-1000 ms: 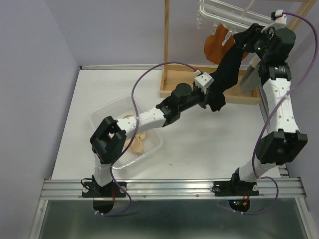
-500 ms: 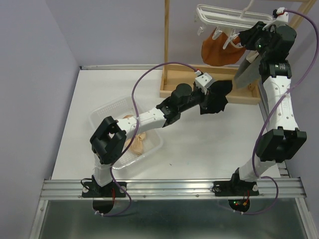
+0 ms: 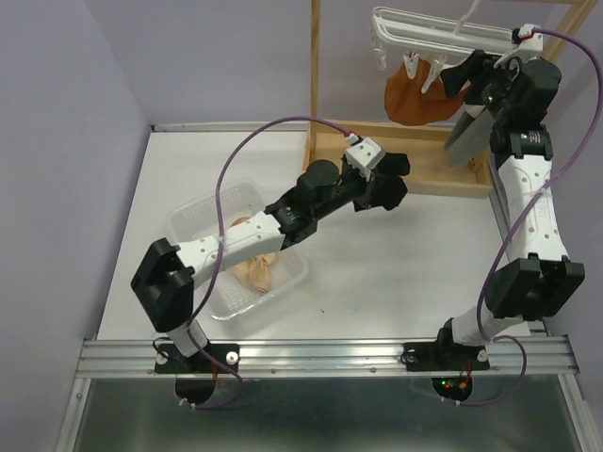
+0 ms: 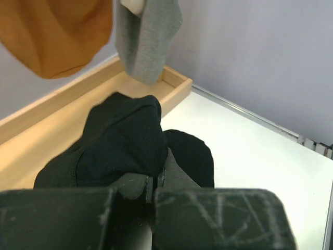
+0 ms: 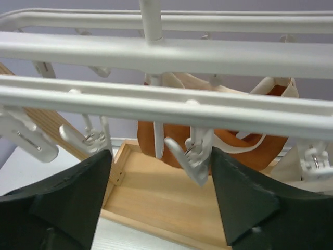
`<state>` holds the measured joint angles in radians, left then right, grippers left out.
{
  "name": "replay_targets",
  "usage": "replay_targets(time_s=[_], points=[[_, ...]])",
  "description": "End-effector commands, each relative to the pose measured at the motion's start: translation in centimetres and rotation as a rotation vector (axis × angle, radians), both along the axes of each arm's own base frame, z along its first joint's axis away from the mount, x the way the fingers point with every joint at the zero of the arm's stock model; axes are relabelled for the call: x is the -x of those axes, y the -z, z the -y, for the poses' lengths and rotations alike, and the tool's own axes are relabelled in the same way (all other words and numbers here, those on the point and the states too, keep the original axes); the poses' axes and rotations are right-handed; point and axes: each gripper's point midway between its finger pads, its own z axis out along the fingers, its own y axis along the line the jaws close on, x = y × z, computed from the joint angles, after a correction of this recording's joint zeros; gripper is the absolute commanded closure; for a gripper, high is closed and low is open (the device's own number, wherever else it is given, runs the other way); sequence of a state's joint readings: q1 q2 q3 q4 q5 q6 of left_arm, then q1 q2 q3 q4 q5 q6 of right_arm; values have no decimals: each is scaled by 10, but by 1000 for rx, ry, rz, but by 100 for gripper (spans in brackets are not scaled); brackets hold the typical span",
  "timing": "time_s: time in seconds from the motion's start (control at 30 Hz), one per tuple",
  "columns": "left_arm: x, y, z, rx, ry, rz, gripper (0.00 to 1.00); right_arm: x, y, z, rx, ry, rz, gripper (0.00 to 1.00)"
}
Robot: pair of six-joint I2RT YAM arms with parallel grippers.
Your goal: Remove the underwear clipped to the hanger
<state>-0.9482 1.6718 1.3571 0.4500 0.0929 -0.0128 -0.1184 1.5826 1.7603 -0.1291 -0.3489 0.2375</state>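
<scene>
- The left gripper (image 4: 156,182) is clamped shut on the black underwear (image 4: 122,143). The cloth is bunched up over and ahead of the fingers.
- We see no peg on the black piece, so it looks free of the hanger (image 3: 424,28). It hangs from the gripper well above the table, near the wooden tray (image 4: 78,104) of the stand.
- We judge the tight pinch is there so the limp cloth travels as one wad and does not drag.
- The right gripper (image 3: 464,73) has its jaws spread wide and holds nothing.
- It sits just under the white hanger bars. In its wrist view a clip peg (image 5: 192,156) dangles between the fingers, with the rust-orange underwear (image 5: 229,146) just beyond.
- We judge it is parked there to line up on a peg. An open jaw straddling the clip lets it squeeze or tug the next garment loose.
- The grey underwear (image 3: 471,137) hangs just below and beside the right gripper. It is still pegged at its top edge.
- The clear basket (image 3: 203,209) lies well behind the left gripper, back along its arm. The cream-beige underwear (image 3: 256,271) is already inside.
- We judge the basket is the drop spot for the black piece.
- Progress as we judge it: two pieces are off the hanger, and the orange and grey ones are still clipped on.
</scene>
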Motion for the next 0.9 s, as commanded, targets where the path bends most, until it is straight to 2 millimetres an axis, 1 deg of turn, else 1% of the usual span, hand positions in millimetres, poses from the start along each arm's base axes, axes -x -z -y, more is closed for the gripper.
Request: replay_targets(time_s=[0.0,0.03,0.07,0.1,0.13,0.17,0.2,0.23,0.27,0.3,0.33,0.37,0.4,0.43,0.47,0.5,0.53,0.57,0.6,0.63,0.67,0.7,0.73,0.77,0.87], points=[[14,-55,-56,39,-121,91,100,28,-25,2,64,14,94,14],[15,-52,-65,25,-143,83,100,32,-24,2,72,16,95,12],[14,-38,-77,-5,-186,58,100,38,-20,3,89,21,93,8],[20,-43,-93,-9,-212,50,100,43,-19,3,95,23,95,2],[21,-39,-103,-21,-237,37,100,46,-16,3,105,22,94,0],[23,-34,-122,-36,-293,12,100,53,-11,2,122,20,91,0],[23,-31,-132,-43,-324,-3,100,57,-8,1,133,11,89,0],[20,-27,-147,-60,-382,-14,100,60,-5,2,152,9,89,0],[21,-28,-154,-67,-390,-16,100,65,-1,1,158,6,85,0],[18,-26,-175,-64,-461,-49,100,72,7,0,164,1,75,0],[16,-24,-187,-57,-497,-71,100,76,11,0,170,1,69,0],[10,-21,-211,-54,-564,-90,100,80,15,1,186,5,69,0],[8,-18,-221,-34,-594,-117,100,88,24,-1,192,0,59,0],[4,-16,-234,-37,-626,-120,100,92,28,0,200,1,54,0],[4,-13,-248,-4,-662,-151,100,95,32,1,211,4,53,0],[2,-10,-258,10,-693,-168,100,98,37,2,213,11,46,0],[-4,-3,-278,13,-750,-197,100,104,36,4,217,27,51,0],[-4,1,-284,40,-773,-231,100,106,47,6,219,33,33,0],[-4,12,-293,41,-798,-257,100,108,51,7,218,40,26,0],[-1,17,-299,50,-810,-281,100,110,54,10,218,55,20,0],[-3,30,-306,44,-829,-311,100,114,60,12,215,65,11,0],[-2,35,-307,79,-838,-347,100,115,63,13,211,72,3,0],[-2,44,-308,77,-838,-372,100,117,66,16,206,89,-4,0],[-1,59,-310,68,-837,-407,100,119,72,17,201,96,-16,0],[-1,83,-310,70,-842,-477,100,123,78,24,181,130,-34,0]])
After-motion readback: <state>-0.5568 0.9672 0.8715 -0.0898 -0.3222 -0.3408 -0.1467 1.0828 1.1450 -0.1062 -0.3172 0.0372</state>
